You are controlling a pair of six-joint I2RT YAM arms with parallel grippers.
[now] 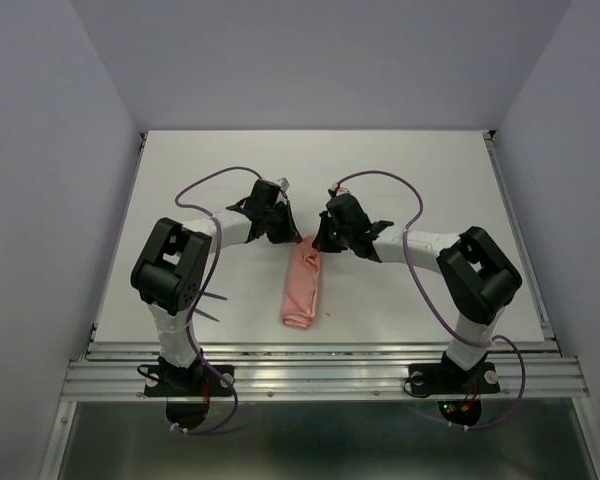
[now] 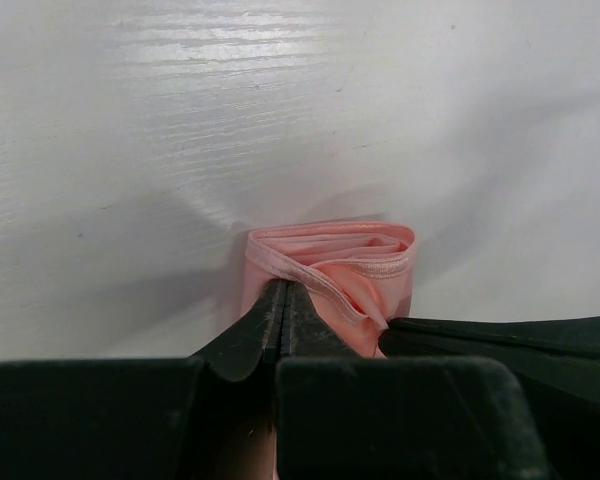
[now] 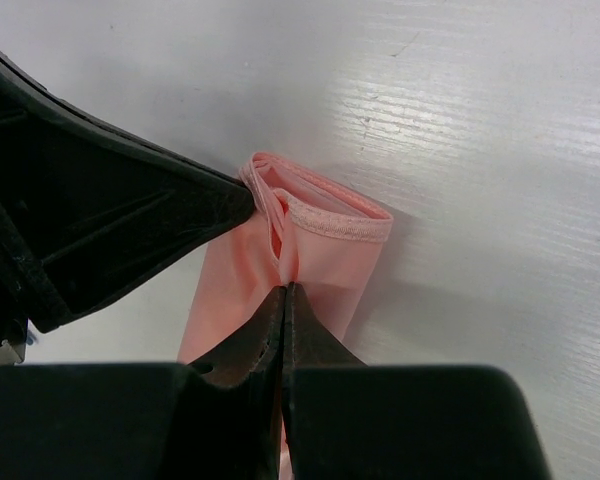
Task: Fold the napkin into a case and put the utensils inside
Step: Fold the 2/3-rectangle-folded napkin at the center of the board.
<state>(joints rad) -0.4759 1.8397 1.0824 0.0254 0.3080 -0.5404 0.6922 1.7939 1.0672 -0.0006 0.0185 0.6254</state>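
Salmon-pink napkin (image 1: 302, 290), folded into a narrow layered case, lying flat on the white table (image 1: 410, 180); its far short end sits directly beneath the tips of both end effectors, and the rest of its length runs back from them toward the arm bases. Left end effector (image 1: 290, 240): fingers pressed together, pinching the hemmed edge of an upper layer at the open end of the napkin, as seen in the left wrist view, where the folded layers (image 2: 365, 250) form a shallow loop just ahead of and to the right of the fingertips. Right end effector (image 1: 320, 244): fingers pressed together, pinching a raised fold of cloth (image 3: 330, 255) near the same end; in the right wrist view the hem lies just beyond its tips, and the tip of the left end effector touches the napkin's far corner to the left. The 2 end effectors stand close beside each other, tips angled inward. 2 thin teal-green utensils (image 1: 216, 297) lie on the table well behind the left end effector, beside its arm and apart from the napkin, partly hidden by that arm.
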